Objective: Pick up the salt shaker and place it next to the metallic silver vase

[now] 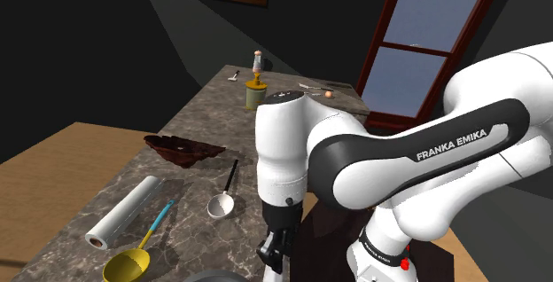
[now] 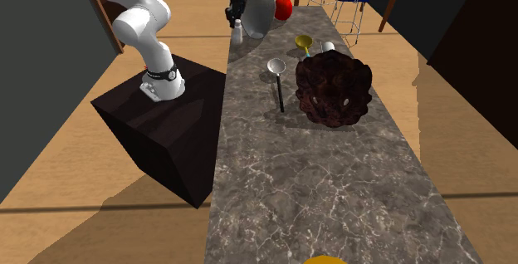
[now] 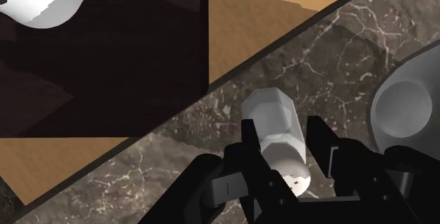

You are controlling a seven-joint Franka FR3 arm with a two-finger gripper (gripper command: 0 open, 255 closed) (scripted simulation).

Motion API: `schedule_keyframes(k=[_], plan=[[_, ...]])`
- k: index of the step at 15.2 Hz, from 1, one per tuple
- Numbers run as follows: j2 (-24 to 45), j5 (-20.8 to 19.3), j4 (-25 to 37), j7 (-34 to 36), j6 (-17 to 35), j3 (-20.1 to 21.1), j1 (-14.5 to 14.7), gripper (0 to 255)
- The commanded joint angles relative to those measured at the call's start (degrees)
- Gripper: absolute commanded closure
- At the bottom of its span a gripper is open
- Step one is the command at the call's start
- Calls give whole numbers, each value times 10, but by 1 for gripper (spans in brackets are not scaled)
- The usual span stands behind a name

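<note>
1 salt shaker (image 3: 276, 134) upright on ctr (image 3: 338, 53), just beside grey vase (image 3: 402, 110).

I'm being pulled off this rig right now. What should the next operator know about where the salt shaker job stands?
Pincer: down over the salt shaker, straddling it. I cannot tell whether it is gripping.
Things: the shaker is upright on the marble counter, close beside the silver vase, near the counter edge facing the stand.
Done: the shaker appears to sit where the task wants it.
Left: probably confirm the grip is released, then lift the arm straight up without tipping the shaker.
</note>
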Motion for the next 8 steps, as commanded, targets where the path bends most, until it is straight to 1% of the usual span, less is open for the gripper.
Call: schedule_keyframes(k=[1, 6, 8], plan=[[9, 4, -9, -2, 19, 7, 0, 255], [32, 12, -32, -7, 65, 23, -1, 255], [36, 13, -35, -8, 72, 25, -2, 255]])
